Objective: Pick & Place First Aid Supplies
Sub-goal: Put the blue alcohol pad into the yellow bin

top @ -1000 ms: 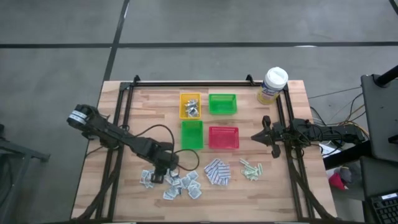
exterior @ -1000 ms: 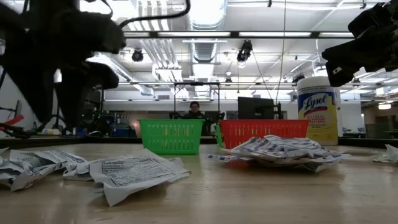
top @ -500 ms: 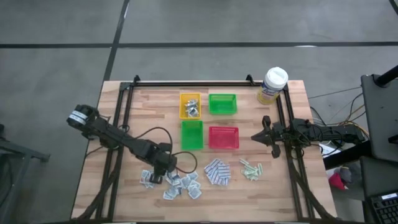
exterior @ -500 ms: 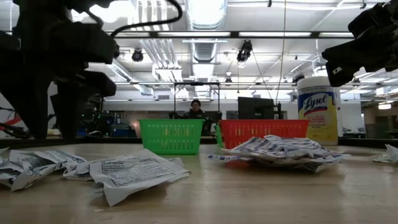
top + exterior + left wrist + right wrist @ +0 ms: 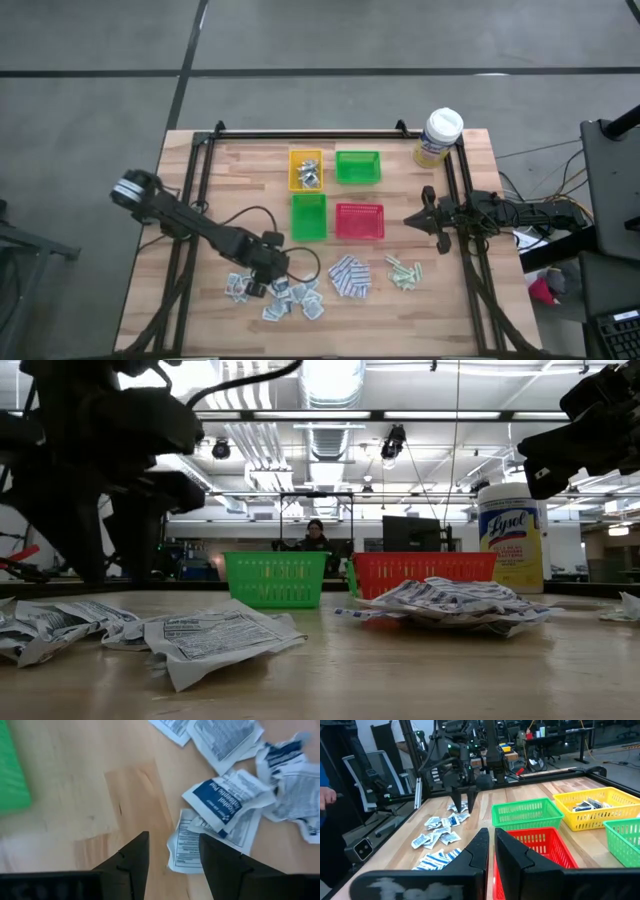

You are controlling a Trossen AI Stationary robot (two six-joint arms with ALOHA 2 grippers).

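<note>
White-grey sachets (image 5: 280, 292) scattered flat on bench (image 5: 200, 310), near edge. Left tool (image 5: 170, 852) poised above, fingers spread, nothing gripped. Right tool (image 5: 490, 842) parked, closed, empty. Sachets judged light, limp, crinkly; best pinched at raised edge.

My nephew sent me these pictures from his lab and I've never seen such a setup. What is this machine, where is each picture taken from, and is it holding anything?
It is a robot with two dark arms at a wooden table. One picture looks straight down, one looks level across the tabletop, and two come from cameras on the arms' wrists.

On the table lie white-grey sachets, blue-and-white pads and pale green strips, plus a yellow tray with some sachets inside, two green trays, a red tray and a yellow canister.

The left gripper hangs open over the sachets, holding nothing. The right gripper waits shut at the table's right side, empty.
</note>
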